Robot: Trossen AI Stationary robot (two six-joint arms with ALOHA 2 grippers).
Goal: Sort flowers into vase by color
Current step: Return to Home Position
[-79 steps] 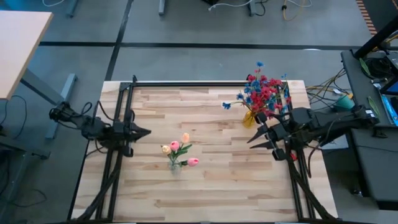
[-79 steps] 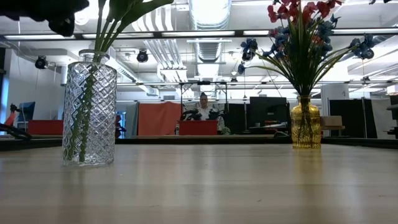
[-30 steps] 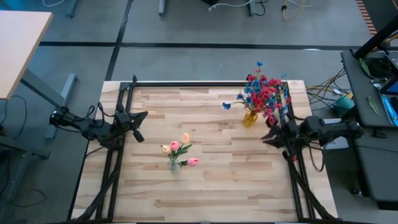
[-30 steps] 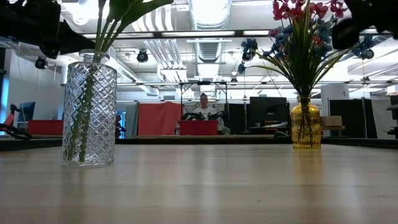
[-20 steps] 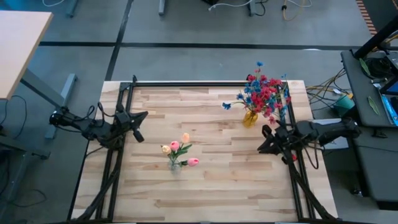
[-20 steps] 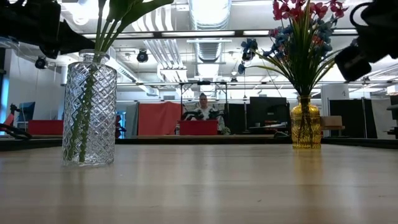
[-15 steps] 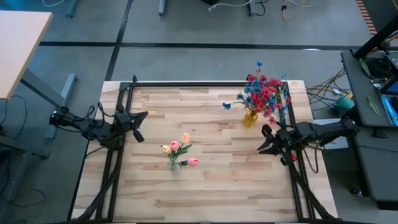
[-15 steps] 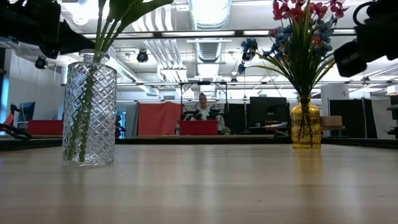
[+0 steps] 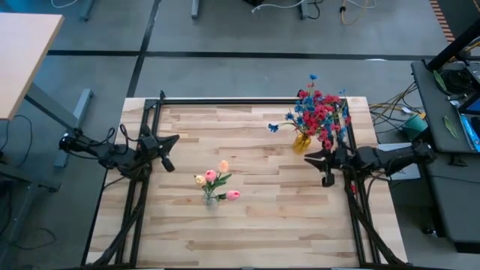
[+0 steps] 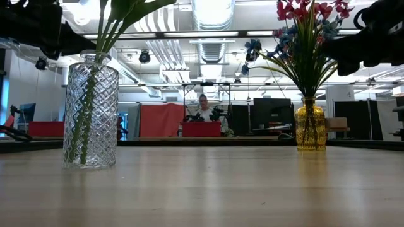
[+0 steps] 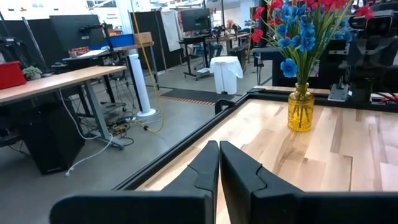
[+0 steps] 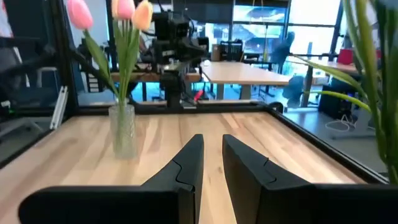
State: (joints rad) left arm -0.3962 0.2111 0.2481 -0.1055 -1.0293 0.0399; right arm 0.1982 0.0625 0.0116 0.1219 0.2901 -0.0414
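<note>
A yellow glass vase [image 9: 301, 142] [image 10: 310, 123] [image 11: 300, 109] stands near the table's far right corner and holds red and blue flowers [image 9: 319, 112] [image 11: 297, 25]. A clear cut-glass vase [image 9: 211, 200] [image 10: 91, 113] [image 12: 123, 129] stands on its base mid-table with pink and peach tulip buds [image 9: 214, 178] [image 12: 127, 11] on green stems. My right gripper [image 9: 306, 158] [image 12: 212, 143] hovers just near of the yellow vase, pointing toward the table's left, empty, with a narrow gap between its fingers. My left gripper [image 9: 175, 139] [image 11: 218, 148] waits shut at the left edge.
Black frame rails [image 9: 247, 99] run along the table's far, left and right edges. Bare wood lies between the two vases [image 9: 262, 180]. A desk with cables [image 9: 450, 112] stands to the right of the table. A person [image 10: 203, 107] sits far behind in the room.
My right gripper has stayed beside the yellow vase, dipped a little toward the near edge, then come back toward the vase and the table's left, turning about its wrist. Both vases and their flowers have not moved.
</note>
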